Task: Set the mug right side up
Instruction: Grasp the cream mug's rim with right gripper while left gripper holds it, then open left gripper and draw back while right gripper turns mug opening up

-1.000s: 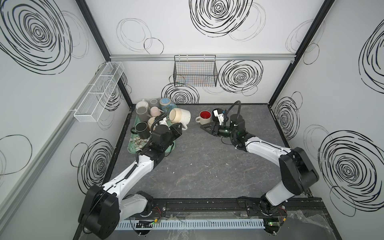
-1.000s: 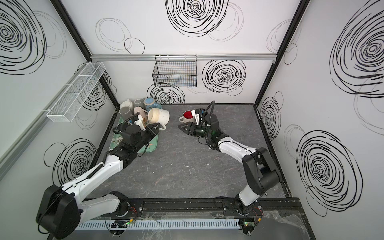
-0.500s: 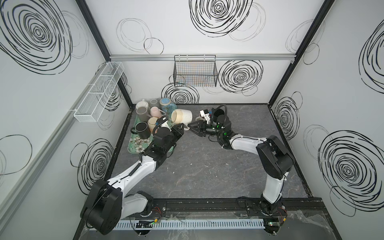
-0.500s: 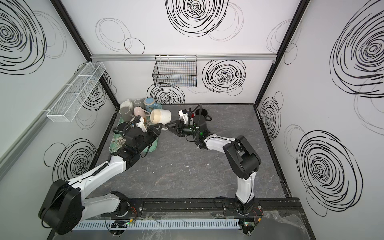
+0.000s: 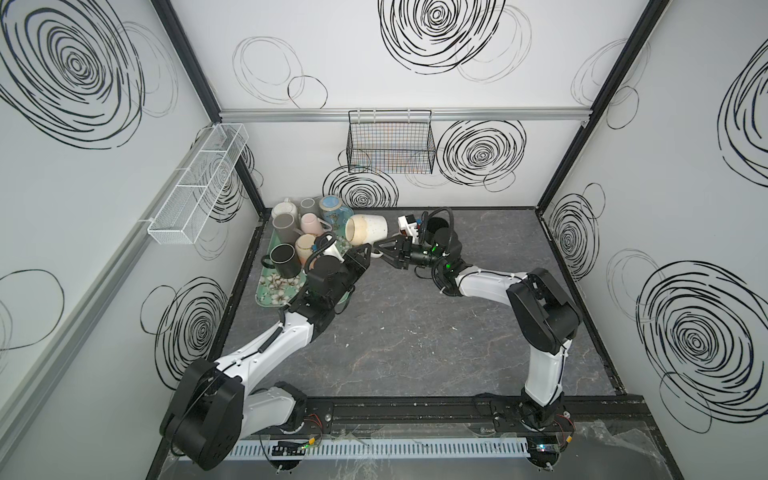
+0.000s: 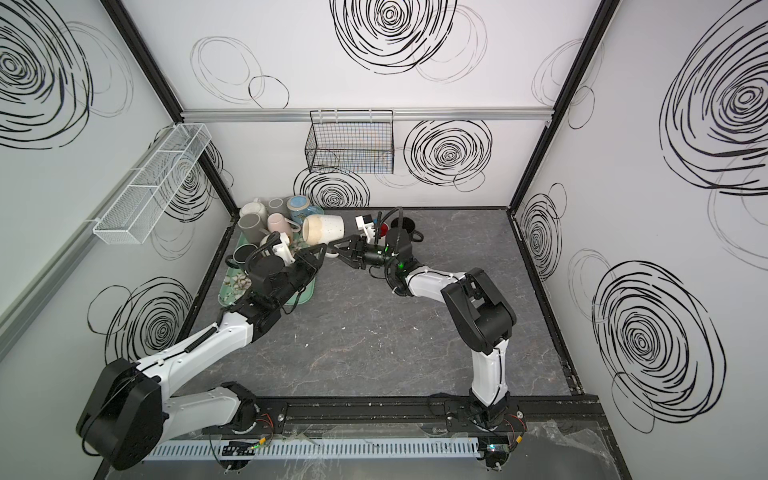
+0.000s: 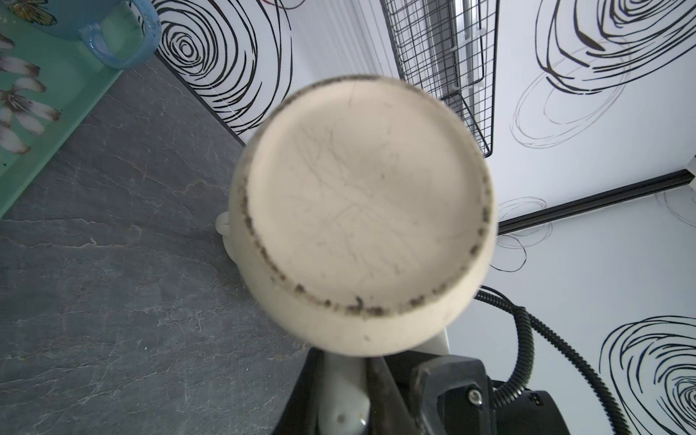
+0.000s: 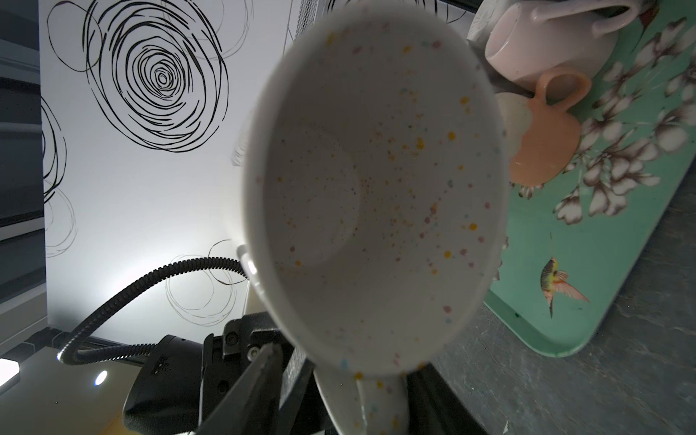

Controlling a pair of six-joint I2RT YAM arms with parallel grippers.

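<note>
Mug hung on its side in the air, just past the tray edge, base facing the tray. Left gripper was clamped on the handle. Right gripper had its jaws apart either side of the handle; contact unclear. Glazed ceramic: stiff, probably hefty, slick, would chip if dropped. Handle or rim wall looked the best hold. Cups crowded the tray; bare tabletop mid-cell looked the safer landing.
</note>
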